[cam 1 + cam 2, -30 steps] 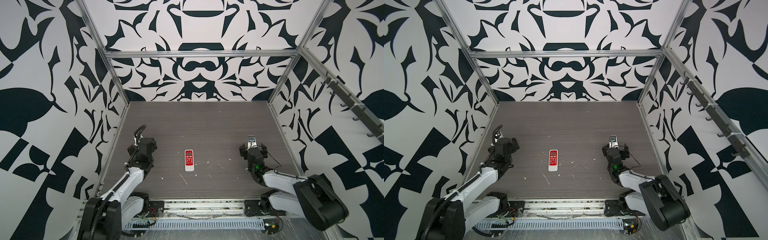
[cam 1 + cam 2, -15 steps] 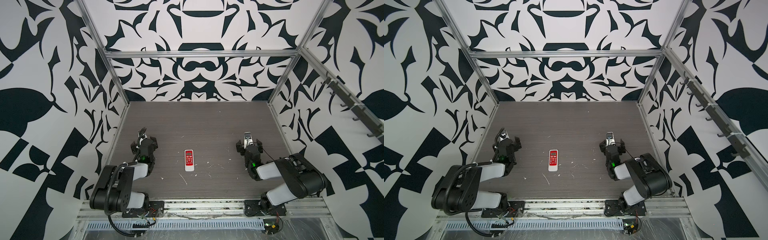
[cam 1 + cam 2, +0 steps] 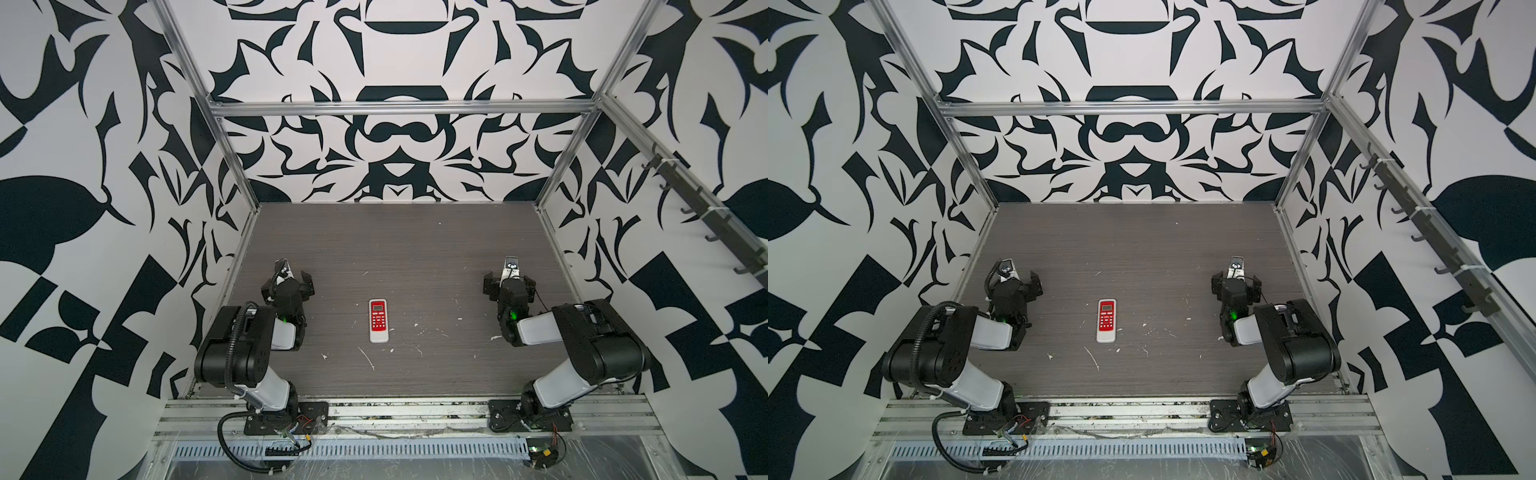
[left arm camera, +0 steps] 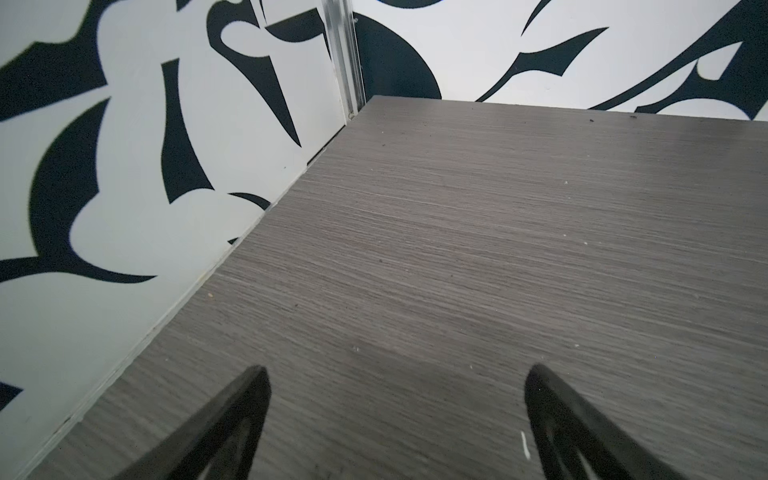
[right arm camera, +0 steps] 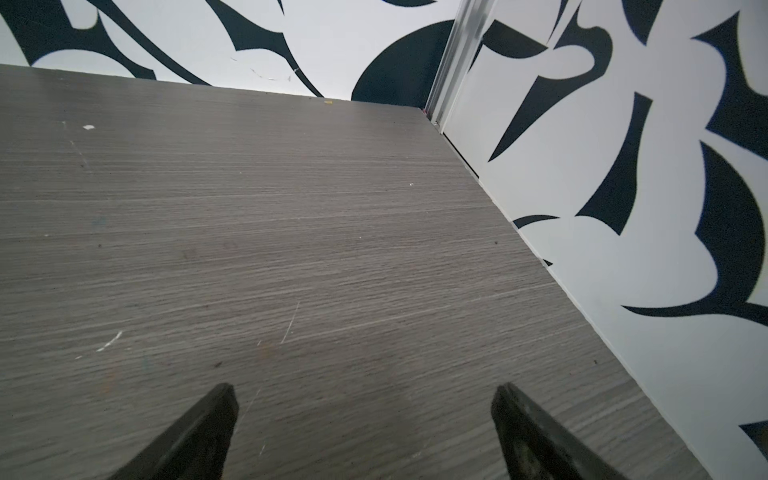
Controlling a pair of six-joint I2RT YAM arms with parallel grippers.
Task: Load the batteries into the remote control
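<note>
Remote control point(image 3: 378, 321) lies face up midway on the worktop point(image 3: 415, 249), long axis twelve to six. Left claw point(image 4: 395, 374) at its nine o'clock, right claw point(image 5: 361, 392) at three, both spread wide, holding nothing, well apart from it.

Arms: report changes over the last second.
The left arm and right arm folded up, elbows rising; the left gripper and right gripper drew slightly toward the back wall. Nothing grasped or released. Grippers stayed open, empty; the remote control stayed put.
</note>
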